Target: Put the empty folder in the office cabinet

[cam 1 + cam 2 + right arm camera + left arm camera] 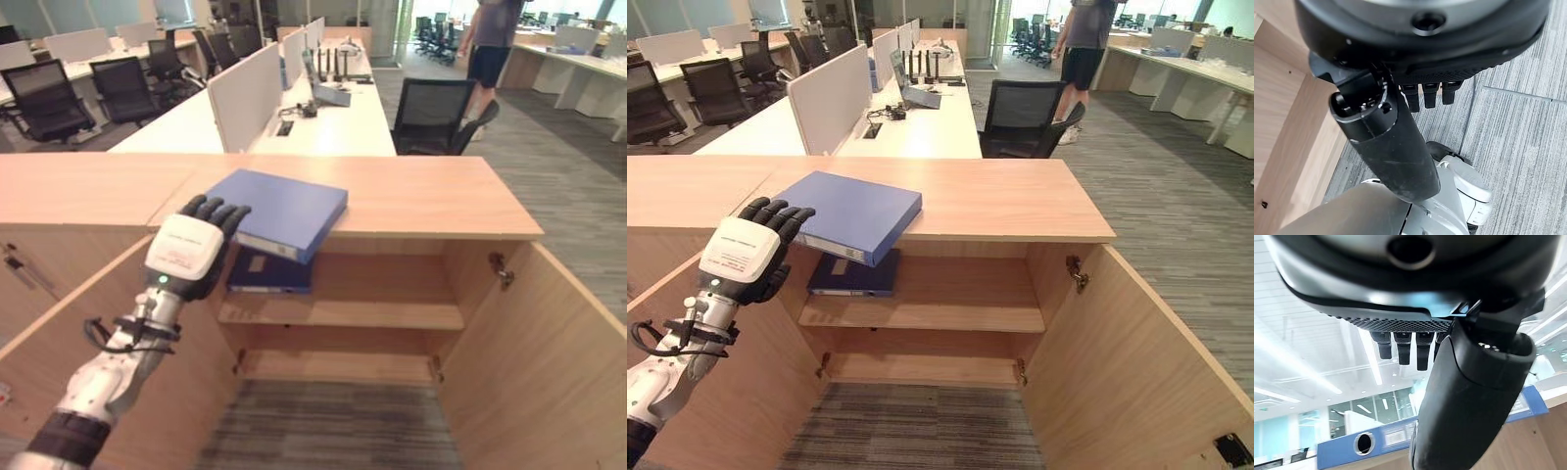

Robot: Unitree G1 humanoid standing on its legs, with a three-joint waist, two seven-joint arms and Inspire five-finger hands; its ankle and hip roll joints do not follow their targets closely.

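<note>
One blue ring binder (284,211) lies on the cabinet top (421,196); left hand (186,257), at its eight o'clock, fingers relaxed; right hand (1400,127) likewise relaxed.

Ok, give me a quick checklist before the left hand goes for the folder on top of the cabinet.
1. Cabinet doors open: ok.
2. Folder within reach, overhanging the top's front edge: ok.
3. Left hand at the folder's near corner, fingers relaxed, no grip yet: ok.
4. Upper shelf has room beside the second folder: ok.
5. Folder is empty: cannot tell.
6. Right hand open, low over the floor: ok.
</note>
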